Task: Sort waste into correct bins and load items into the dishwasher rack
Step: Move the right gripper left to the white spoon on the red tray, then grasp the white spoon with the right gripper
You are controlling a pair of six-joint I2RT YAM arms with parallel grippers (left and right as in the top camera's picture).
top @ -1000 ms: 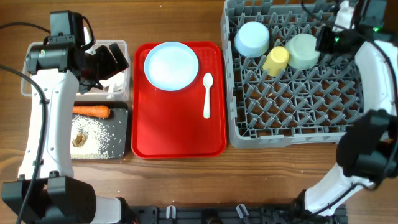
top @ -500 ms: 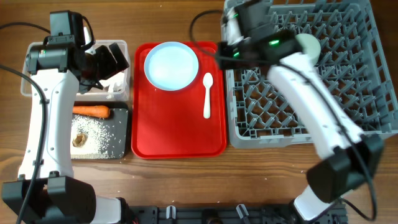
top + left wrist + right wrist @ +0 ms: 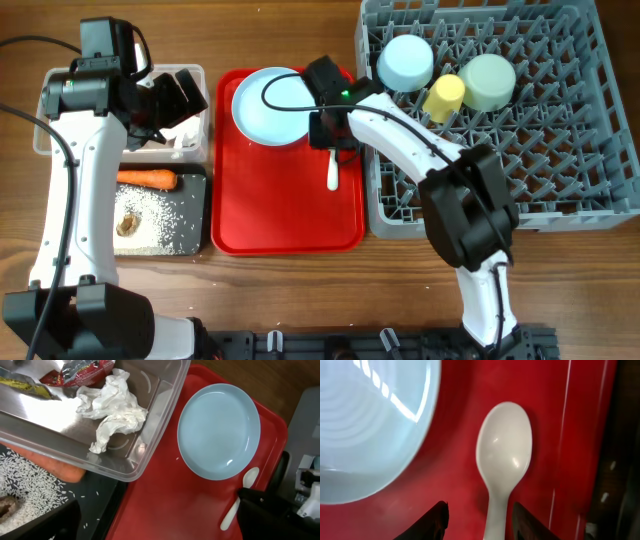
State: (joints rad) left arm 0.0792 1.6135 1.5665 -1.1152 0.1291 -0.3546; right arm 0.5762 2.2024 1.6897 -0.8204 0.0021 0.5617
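Observation:
The white spoon (image 3: 333, 172) lies on the red tray beside the pale blue plate (image 3: 275, 105). My right gripper (image 3: 330, 132) is open low over the spoon; in the right wrist view its fingers (image 3: 487, 512) straddle the spoon (image 3: 505, 450) handle with gaps on both sides. My left gripper (image 3: 172, 98) is open and empty above the clear tub (image 3: 45, 135), which holds white tissue (image 3: 115, 410) and red-white wrappers (image 3: 80, 370). The black tray (image 3: 200, 240) holds the carrot (image 3: 147, 179), rice (image 3: 165, 215) and brown lump (image 3: 128, 224). The rack (image 3: 480, 170) holds two bowls (image 3: 405, 62) and the yellow cup (image 3: 444, 97).
The flat red serving tray (image 3: 285, 215) sits between the bins and the rack. The right arm stretches from the table's front edge across the rack's left side. The wooden table shows around everything.
My right arm has swung from the rack's far right corner leftward to the red tray, and its open gripper now sits over the spoon. The left arm has not moved.

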